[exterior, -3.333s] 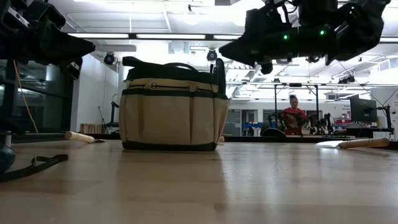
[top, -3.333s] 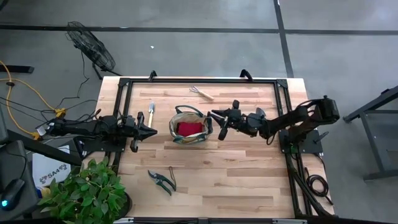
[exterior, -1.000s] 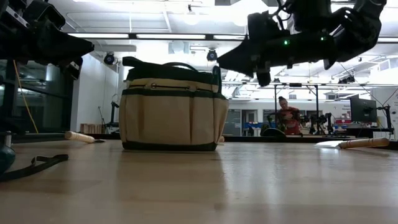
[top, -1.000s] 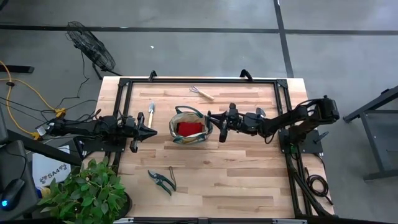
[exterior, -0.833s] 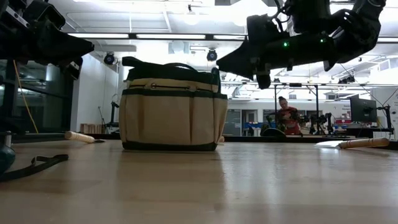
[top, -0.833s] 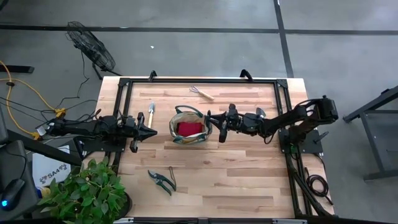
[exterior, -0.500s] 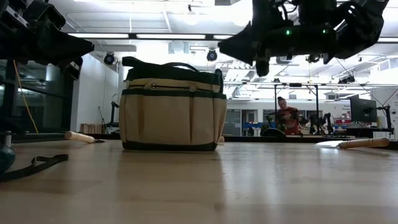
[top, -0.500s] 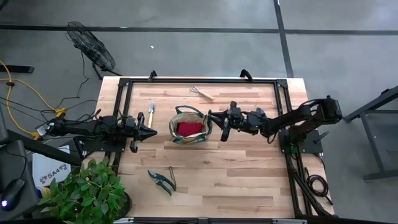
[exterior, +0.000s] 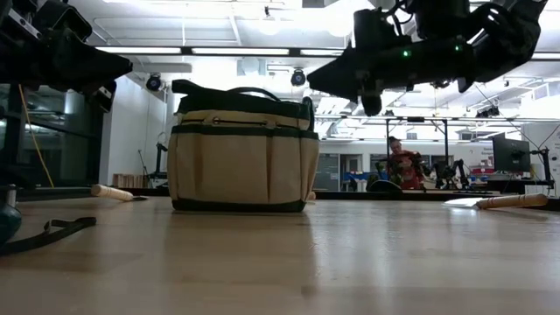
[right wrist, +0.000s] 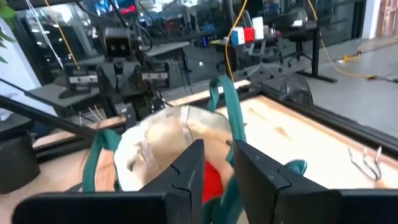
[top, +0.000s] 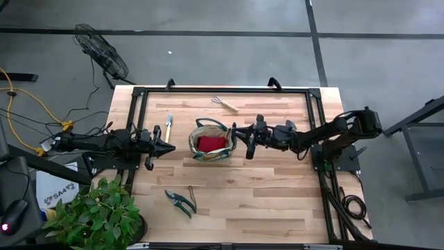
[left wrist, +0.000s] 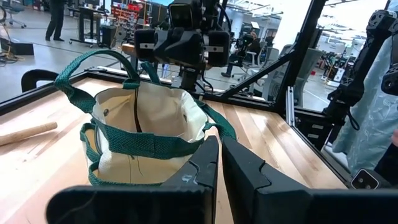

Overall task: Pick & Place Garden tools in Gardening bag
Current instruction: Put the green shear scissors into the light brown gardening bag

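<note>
The round beige fabric gardening bag (top: 211, 142) sits at table centre; the right gripper (top: 236, 133), at its 3 o'clock rim, has edged closer, fingers slightly parted and empty. The left gripper (top: 168, 148) waits at 9 o'clock, pressed together.

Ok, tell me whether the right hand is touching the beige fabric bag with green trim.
Apart. The low view shows the right hand hanging above and to the side of the beige fabric bag, with bright background showing between its fingertips and the green rim.

Bag (top: 212, 138) sits mid-table w/ glove (top: 211, 143) inside. Trowel (top: 168, 125) lies to its left, rake (top: 224, 103) behind it near far edge, shears (top: 181, 201) toward front-left.
</note>
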Tool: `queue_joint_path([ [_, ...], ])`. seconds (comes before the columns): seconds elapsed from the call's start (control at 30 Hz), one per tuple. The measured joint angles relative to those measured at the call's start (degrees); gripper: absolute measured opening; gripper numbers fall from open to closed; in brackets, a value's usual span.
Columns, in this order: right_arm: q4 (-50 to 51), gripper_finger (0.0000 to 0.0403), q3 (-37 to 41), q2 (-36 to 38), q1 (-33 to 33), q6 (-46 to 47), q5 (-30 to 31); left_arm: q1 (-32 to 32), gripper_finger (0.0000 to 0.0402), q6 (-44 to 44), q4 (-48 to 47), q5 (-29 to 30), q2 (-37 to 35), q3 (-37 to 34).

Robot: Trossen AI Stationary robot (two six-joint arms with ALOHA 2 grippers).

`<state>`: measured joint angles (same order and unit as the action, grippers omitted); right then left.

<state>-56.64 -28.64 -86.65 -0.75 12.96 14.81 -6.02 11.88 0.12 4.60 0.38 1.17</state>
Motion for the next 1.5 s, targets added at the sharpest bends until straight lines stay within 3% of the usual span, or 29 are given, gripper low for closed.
queue_joint_path([
  [0.5, 0.64, 0.0078, 0.0, 3.35, 0.41, -1.19, 5.51, 0.0, 0.0019, -0.02, 0.0, -0.04, 0.0, 0.0],
  [0.93, 21.33, 0.0078, 0.0, 17.75, 4.5, -0.41, 20.06, 0.0, 0.0019, -0.02, -0.04, -0.42, -0.02, 0.0],
  [1.17, 25.19, 0.0078, 0.0, 18.76, 6.57, 1.96, 20.3, 0.0, 0.0019, 0.0, -0.04, -0.33, -0.02, 0.0],
  [1.37, 27.32, 0.0078, 0.0, 18.75, 8.28, 2.04, 26.8, 0.0, 0.0019, 0.0, -0.04, -0.44, -0.02, 0.0],
  [1.5, 27.47, 0.0078, 0.0, 18.75, 8.66, 2.77, 27.28, 0.0, 0.0019, 0.02, -0.07, -0.46, 0.0, 0.0],
])
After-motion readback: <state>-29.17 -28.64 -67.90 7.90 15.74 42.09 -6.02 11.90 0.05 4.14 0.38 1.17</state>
